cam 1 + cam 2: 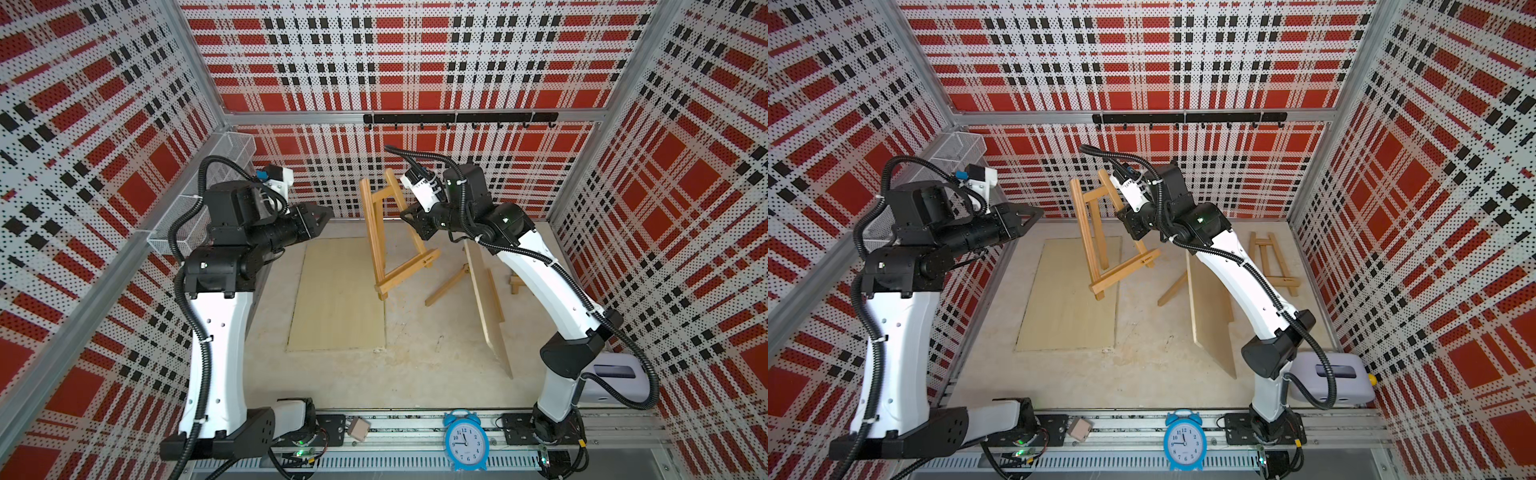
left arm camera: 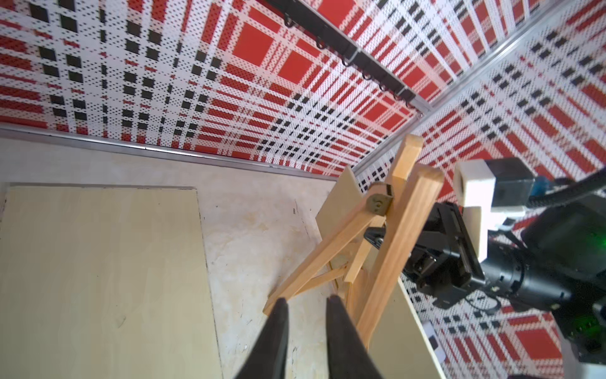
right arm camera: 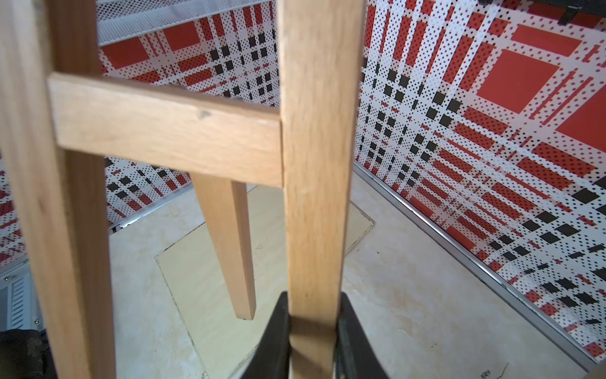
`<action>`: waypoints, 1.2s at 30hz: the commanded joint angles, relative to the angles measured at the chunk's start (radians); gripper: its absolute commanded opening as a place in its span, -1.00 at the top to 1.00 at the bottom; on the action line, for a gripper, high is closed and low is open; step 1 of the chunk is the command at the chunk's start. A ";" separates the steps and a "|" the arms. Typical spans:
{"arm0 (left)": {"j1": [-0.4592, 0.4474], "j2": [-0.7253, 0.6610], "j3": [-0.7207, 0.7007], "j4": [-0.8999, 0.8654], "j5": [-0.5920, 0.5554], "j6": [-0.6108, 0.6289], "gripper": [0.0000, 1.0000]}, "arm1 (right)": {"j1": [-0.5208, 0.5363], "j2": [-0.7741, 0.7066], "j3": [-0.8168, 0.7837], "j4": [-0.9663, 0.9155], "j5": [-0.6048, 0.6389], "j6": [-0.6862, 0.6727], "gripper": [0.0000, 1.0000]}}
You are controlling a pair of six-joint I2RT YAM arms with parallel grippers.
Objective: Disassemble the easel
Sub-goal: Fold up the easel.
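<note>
The wooden easel (image 1: pixel 375 232) (image 1: pixel 1086 239) hangs tilted in the air above the table's middle, clear of the surface. My right gripper (image 1: pixel 410 219) (image 1: pixel 1126 220) is shut on one of its side rails. In the right wrist view the rail (image 3: pixel 314 164) runs between the black fingers of the right gripper (image 3: pixel 313 308), and the rear leg (image 3: pixel 229 246) hangs free beside it. My left gripper (image 1: pixel 329 212) (image 1: pixel 1039 212) floats to the left of the easel without touching it. In the left wrist view the left gripper (image 2: pixel 308 300) shows a narrow gap with nothing in it, pointing toward the easel (image 2: pixel 393 249).
A flat pale board (image 1: pixel 336 295) lies on the table under and left of the easel. A second board (image 1: pixel 490 307) rests tilted at the right over a wooden strut (image 1: pixel 444 286). Another small easel (image 1: pixel 1273 266) lies far right. A blue alarm clock (image 1: pixel 464 440) stands at the front rail.
</note>
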 commanded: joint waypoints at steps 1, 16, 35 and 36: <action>-0.008 0.004 -0.116 0.115 -0.034 -0.073 0.58 | 0.000 -0.088 0.029 0.145 -0.079 0.048 1.00; -0.199 0.123 -0.280 0.506 0.013 -0.242 0.48 | 0.000 -0.099 0.020 0.185 -0.232 0.122 1.00; -0.299 0.157 -0.292 0.577 0.103 -0.342 0.48 | 0.037 -0.103 -0.174 0.474 0.180 0.256 1.00; -0.297 0.160 -0.286 0.566 0.102 -0.338 0.48 | 0.037 -0.103 -0.173 0.477 0.177 0.256 1.00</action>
